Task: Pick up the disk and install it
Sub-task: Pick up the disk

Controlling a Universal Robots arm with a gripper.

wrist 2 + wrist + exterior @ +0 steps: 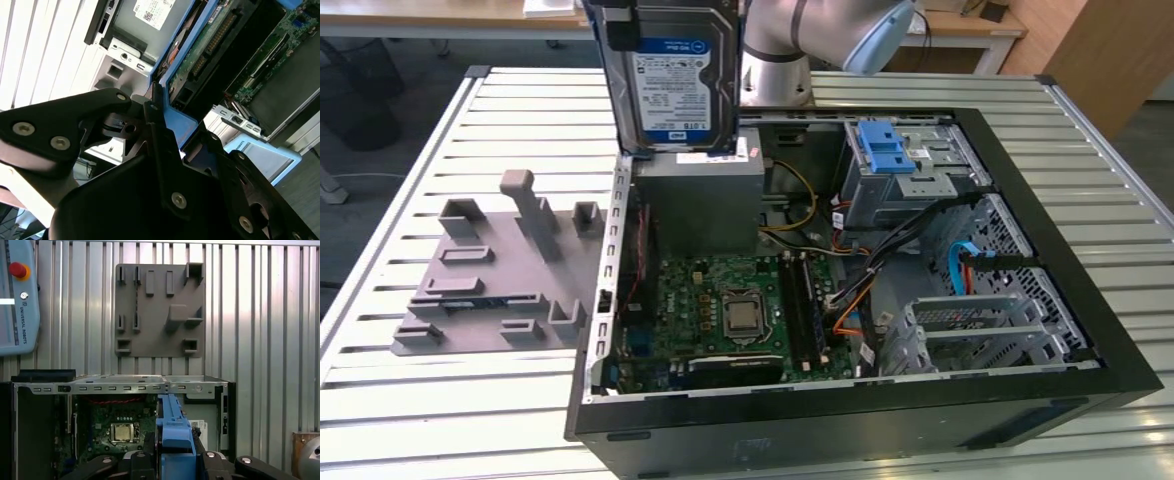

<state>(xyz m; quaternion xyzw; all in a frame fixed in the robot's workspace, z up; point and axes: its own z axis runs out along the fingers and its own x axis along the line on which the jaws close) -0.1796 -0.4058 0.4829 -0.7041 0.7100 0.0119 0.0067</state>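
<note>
Fingers [100, 107] of the gripper [165, 125] are squeezed tight on the disk [670, 75], one on each side of its blue frame. Both wrist views show this grip from close up.

The exterior view gives the disk's white and blue label. There the disk stands up on its thin edge, right over the grey box [700, 200] in the open computer case [854, 435]. I cannot tell if the disk and the box touch. The top of the disk is cut off by the picture's edge, and part of the robot arm [807, 45] stands behind it.

The second wrist view gives the green board on the disk's other side.

The first wrist view looks along the blue frame to the case. Past the case, a grey holder plate [160, 315] lies flat on the slatted table [270, 315], and a control pad [17, 315] with a red button lies off to one side. In the exterior view the plate lies on the exterior view's left of the case.

A metal cage with a blue latch [887, 150] sits in the case, apart from the disk.
</note>
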